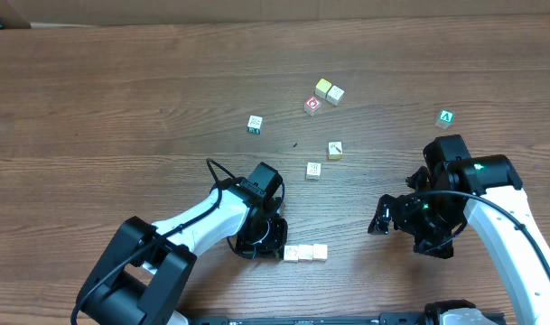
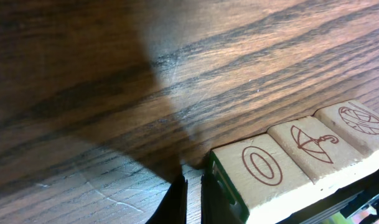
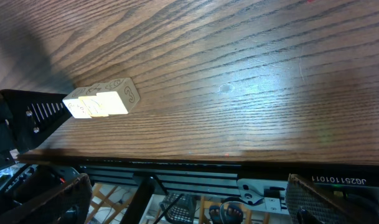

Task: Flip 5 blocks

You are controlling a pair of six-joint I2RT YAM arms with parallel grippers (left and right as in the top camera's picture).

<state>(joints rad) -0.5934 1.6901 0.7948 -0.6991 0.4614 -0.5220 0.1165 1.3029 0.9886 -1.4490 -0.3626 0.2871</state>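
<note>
Three cream blocks lie in a row near the table's front edge: the first block (image 1: 291,254) (image 2: 257,171) shows a red oval, the second block (image 2: 310,146) an umbrella, the third block (image 2: 360,121) a ball. The right wrist view shows the same row (image 3: 102,99). My left gripper (image 1: 276,247) (image 2: 192,200) is shut on nothing, low over the wood just left of the first block. Further back lie other pale blocks (image 1: 313,170), (image 1: 335,150), (image 1: 255,124), and a pair (image 1: 329,91). My right gripper (image 1: 406,231) (image 3: 189,193) stands open and empty to the right of the row.
A red-marked cube (image 1: 312,105) sits beside the back pair, and a green "A" cube (image 1: 446,117) lies behind the right arm. The table's front edge (image 3: 195,158) runs close under the right gripper. Below it are a metal frame and a basket.
</note>
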